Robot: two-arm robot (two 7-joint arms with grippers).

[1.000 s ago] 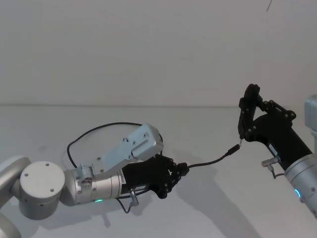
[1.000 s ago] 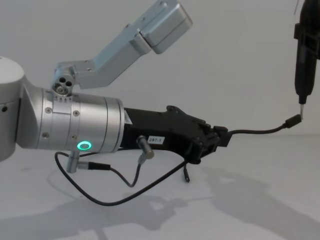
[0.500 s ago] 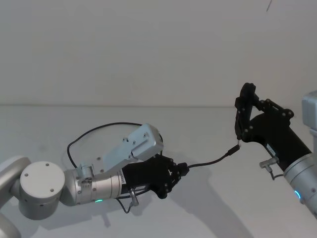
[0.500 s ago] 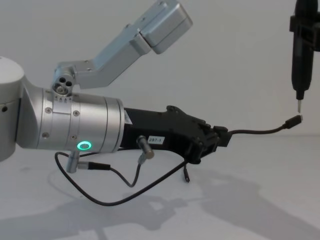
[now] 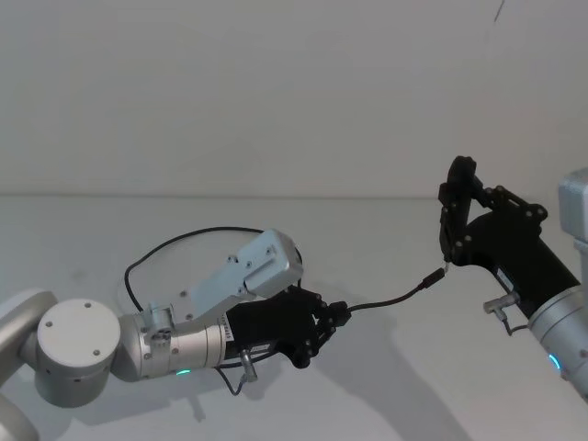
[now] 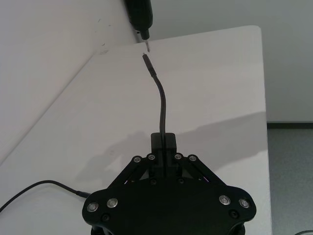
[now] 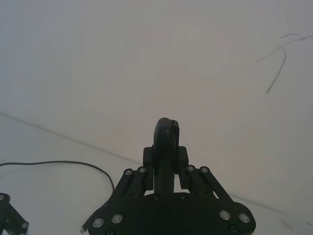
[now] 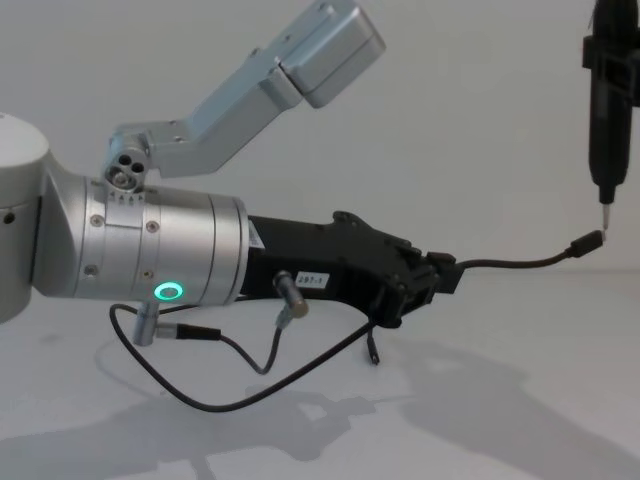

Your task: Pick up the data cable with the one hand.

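The data cable (image 5: 395,297) is a thin black line. My left gripper (image 5: 335,317), low over the white table, is shut on it a short way from one end. From the fingers (image 6: 161,142) the cable (image 6: 161,100) arches forward in the air to its small plug (image 8: 590,243). The rest of it lies in a loop (image 5: 184,241) on the table behind my left arm. My right gripper (image 5: 457,225) is shut on a slim upright black tool (image 8: 607,120). The tool's pale tip hangs just above the plug.
The white table (image 6: 220,88) ends at a rounded edge with grey floor beyond it. A plain white wall stands behind. A short grey wire (image 8: 215,340) with silver connectors hangs under my left wrist. The silver camera arm (image 5: 262,265) rises above that wrist.
The right gripper's tool lifted slightly up and left off the plug, then came back down to just above it. The left gripper and the cable stayed still.
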